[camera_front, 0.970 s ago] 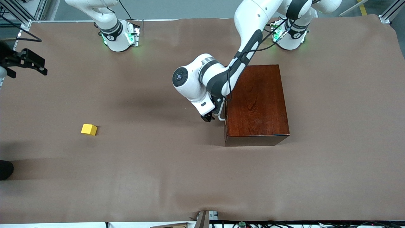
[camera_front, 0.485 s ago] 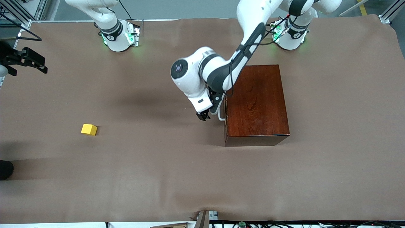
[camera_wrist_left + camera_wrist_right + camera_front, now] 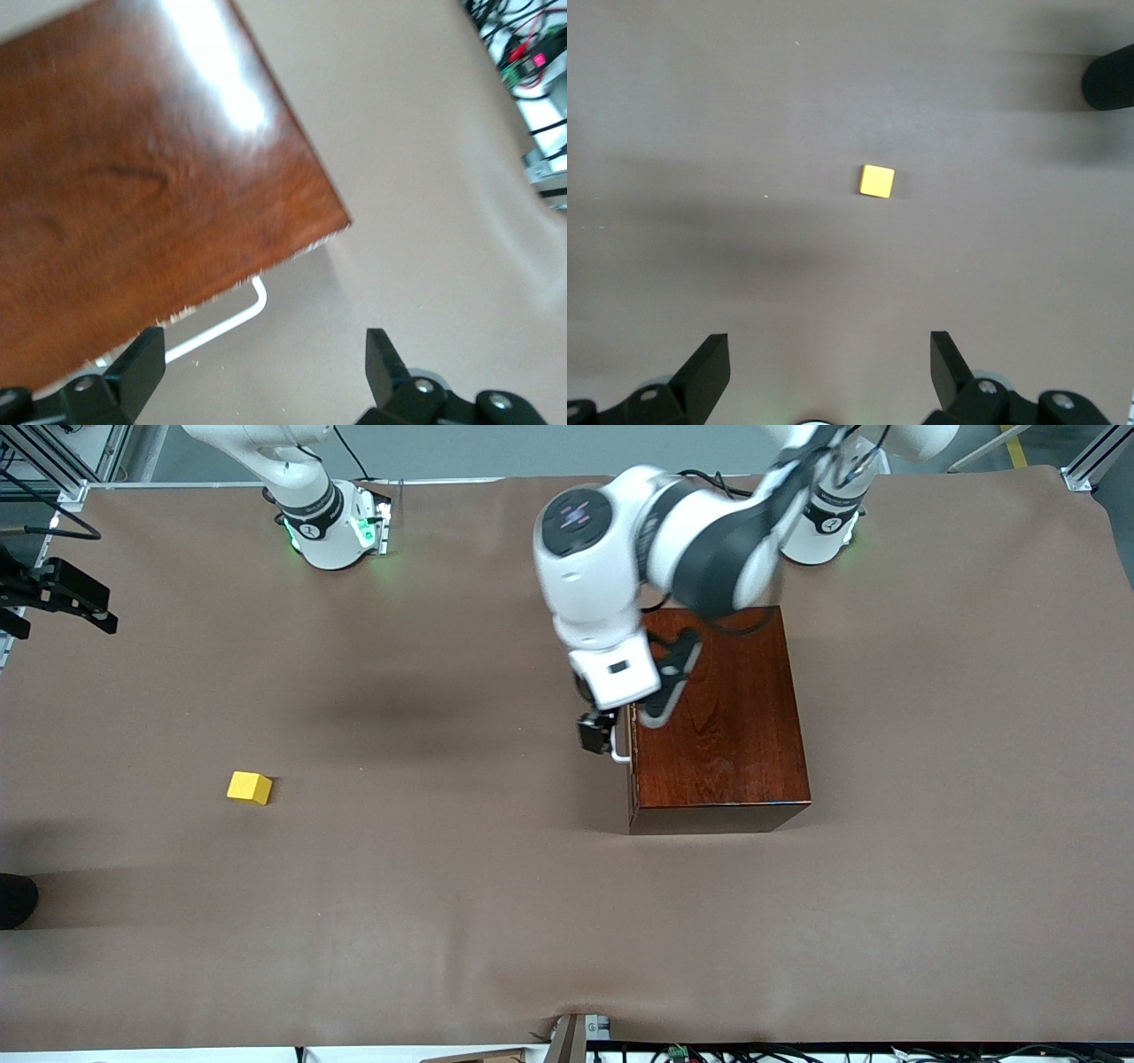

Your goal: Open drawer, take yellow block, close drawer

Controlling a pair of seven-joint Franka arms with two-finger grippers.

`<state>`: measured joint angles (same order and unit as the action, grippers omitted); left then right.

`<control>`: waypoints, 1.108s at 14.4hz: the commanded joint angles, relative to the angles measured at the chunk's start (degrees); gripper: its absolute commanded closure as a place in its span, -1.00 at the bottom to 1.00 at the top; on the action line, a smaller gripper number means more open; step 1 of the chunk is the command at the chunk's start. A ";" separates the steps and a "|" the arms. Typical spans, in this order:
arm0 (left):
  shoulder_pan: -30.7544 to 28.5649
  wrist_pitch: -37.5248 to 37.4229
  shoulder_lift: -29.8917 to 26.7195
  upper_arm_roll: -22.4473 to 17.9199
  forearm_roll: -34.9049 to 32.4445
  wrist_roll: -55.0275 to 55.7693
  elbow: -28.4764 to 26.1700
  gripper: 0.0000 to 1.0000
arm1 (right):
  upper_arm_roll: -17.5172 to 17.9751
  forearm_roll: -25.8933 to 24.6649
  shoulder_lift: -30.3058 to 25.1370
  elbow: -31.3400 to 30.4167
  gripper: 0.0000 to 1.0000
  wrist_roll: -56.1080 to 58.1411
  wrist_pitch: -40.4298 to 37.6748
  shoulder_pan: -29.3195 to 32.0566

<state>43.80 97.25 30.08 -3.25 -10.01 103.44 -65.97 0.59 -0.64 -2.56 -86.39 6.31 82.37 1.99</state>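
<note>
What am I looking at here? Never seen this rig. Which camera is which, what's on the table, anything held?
Two Franka arms stand at a brown-covered table. The big picture is from a high camera facing them; the other two are from cameras on each wrist. The left gripper is rising, open, well above the white handle of the shut drawer in the dark wooden box, holding nothing. The right gripper waits open over its end of the table, above the yellow block, which lies on the cloth.
</note>
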 commanded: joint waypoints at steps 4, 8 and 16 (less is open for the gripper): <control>-6.87 -10.66 -8.27 0.17 0.87 -22.47 -1.88 -1.00 | 0.46 3.36 -0.25 0.52 -1.00 0.28 -0.81 1.53; -13.72 -14.53 -13.10 0.35 0.96 -38.10 -1.88 -1.00 | 0.46 3.28 -0.25 0.52 -1.00 0.37 -0.90 1.61; -26.81 -17.62 -18.29 0.52 1.22 -63.94 -6.27 -1.00 | 0.55 2.75 -0.43 0.61 -1.00 0.20 -3.62 1.35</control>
<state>20.03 79.82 15.09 -3.34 -9.67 44.91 -68.07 0.67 1.67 -2.56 -86.20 6.30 79.56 2.50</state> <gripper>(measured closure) 0.000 0.000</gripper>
